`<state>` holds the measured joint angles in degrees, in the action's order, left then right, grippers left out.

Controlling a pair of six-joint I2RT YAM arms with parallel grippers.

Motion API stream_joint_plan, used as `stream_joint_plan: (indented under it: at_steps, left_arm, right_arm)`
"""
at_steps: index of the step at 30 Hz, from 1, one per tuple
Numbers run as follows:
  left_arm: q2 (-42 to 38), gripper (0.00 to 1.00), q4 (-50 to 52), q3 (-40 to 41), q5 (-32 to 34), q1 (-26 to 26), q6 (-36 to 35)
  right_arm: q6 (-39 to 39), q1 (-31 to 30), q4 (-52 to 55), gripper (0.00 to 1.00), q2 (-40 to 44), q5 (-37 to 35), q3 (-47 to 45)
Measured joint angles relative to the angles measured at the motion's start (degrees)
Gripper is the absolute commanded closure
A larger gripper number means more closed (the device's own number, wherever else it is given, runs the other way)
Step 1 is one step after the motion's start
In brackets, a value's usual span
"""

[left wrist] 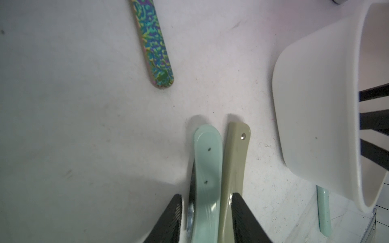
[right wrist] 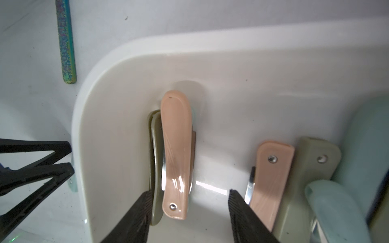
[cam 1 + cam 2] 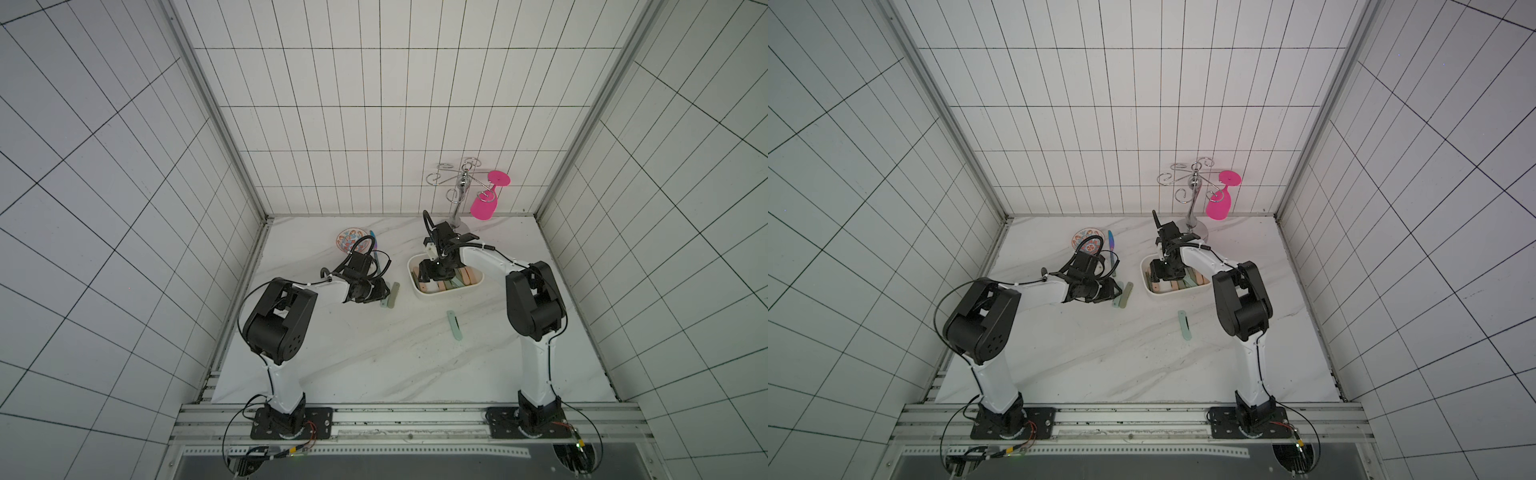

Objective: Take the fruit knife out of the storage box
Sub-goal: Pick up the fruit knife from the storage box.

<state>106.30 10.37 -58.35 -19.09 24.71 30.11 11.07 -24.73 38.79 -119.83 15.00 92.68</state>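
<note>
- Right wrist view: the pink fruit knife (image 2: 175, 147) lies folded in the white storage box (image 2: 252, 69), near a round corner.
- My right gripper (image 2: 188, 192) fingers stand open, one each side of it.
- My left gripper (image 1: 207, 194) fingers sit around a mint knife (image 1: 208, 168) and an olive knife (image 1: 233, 160) on the table (image 1: 84, 126); squeezing or not, I cannot tell.

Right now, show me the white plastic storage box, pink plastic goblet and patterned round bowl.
White plastic storage box (image 3: 451, 291), top view, front wall.
Pink plastic goblet (image 3: 483, 208), top view, cup.
Patterned round bowl (image 3: 345, 239), top view, inside.
</note>
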Motion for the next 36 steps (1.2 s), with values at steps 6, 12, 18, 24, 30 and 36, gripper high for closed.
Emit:
stream_joint_plan:
  at_steps: [6,12,18,24,30,36]
  left_arm:
    - [0.00,0.58,-0.20,0.07,0.46,0.28,0.44]
    - [0.00,0.58,-0.26,0.07,0.68,0.37,0.74]
    - [-0.13,0.59,-0.24,0.11,0.66,0.92,1.16]
    - [-0.81,0.59,-0.39,1.09,0.35,1.46,1.66]
    - [-1.11,0.60,-0.76,1.66,-0.07,1.99,2.08]
    - [-1.14,0.60,-0.74,1.73,-0.09,2.97,2.08]
  right_arm:
    - [0.00,0.02,0.02,0.41,-0.02,0.15,0.00]
    - [-0.02,0.02,0.00,0.41,-0.02,0.15,0.02]
    - [-0.02,0.02,0.00,0.41,-0.02,0.15,0.02]
    - [-0.07,0.02,0.00,0.41,-0.02,0.15,0.02]
    - [-0.11,0.00,0.00,0.40,-0.02,0.15,0.02]
    - [-0.37,0.00,0.00,0.39,-0.02,0.13,0.02]
